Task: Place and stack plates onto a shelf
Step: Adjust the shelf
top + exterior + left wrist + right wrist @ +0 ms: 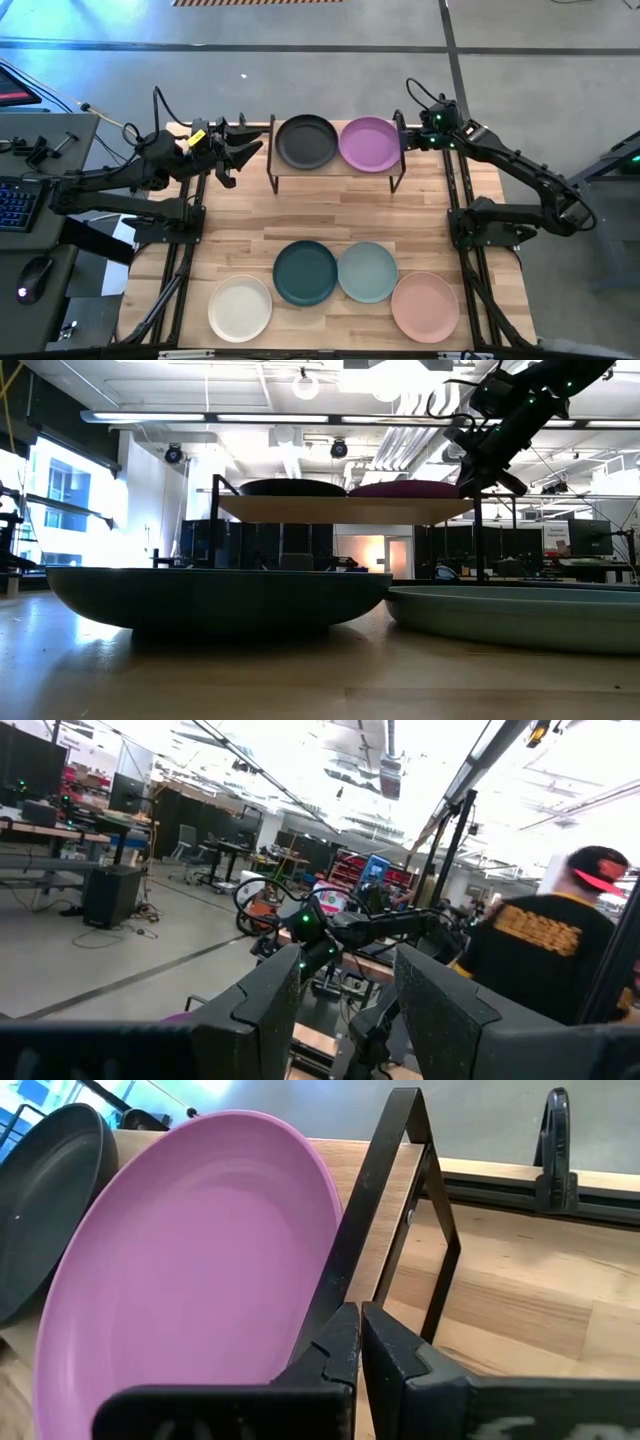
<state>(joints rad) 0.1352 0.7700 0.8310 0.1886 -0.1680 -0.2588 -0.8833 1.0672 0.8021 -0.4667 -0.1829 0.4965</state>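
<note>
With black (306,141) and purple plates (369,143) on the shelf (336,171), we should send the empty, spread left gripper (243,150) for the near dark teal plate (305,272), keeping the pinched-shut right gripper (405,136) clear.

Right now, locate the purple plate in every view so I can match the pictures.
High view: the purple plate lies on the shelf, right of the black plate, beside the right hand.
Low view: its dark edge shows on the shelf top, right of centre.
Left wrist view: not clearly in it.
Right wrist view: it fills the left half, just behind the shut fingers.
Shared landmark: the shelf's black end post.
</note>
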